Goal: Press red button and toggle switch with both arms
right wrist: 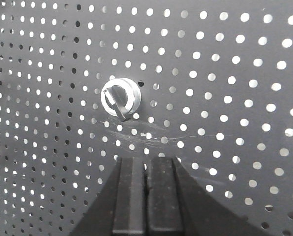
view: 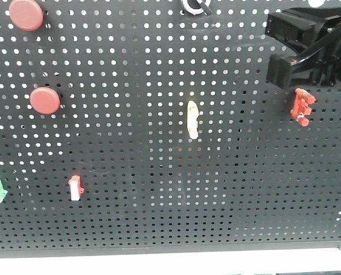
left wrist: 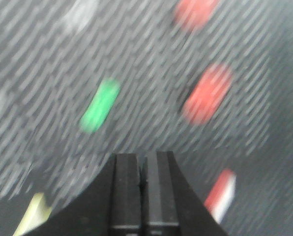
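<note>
Toggle switch sat on the pegboard just below your right gripper, whose jaws were pressed together on nothing, while its wrist view faced a silver knob instead, so you risked a thrust landing on the wrong control or bare board. Your left gripper, likewise clamped empty, had two red buttons ahead in a motion-smeared view; at that speed you could have struck the upper disc, or glanced off the lower
</note>
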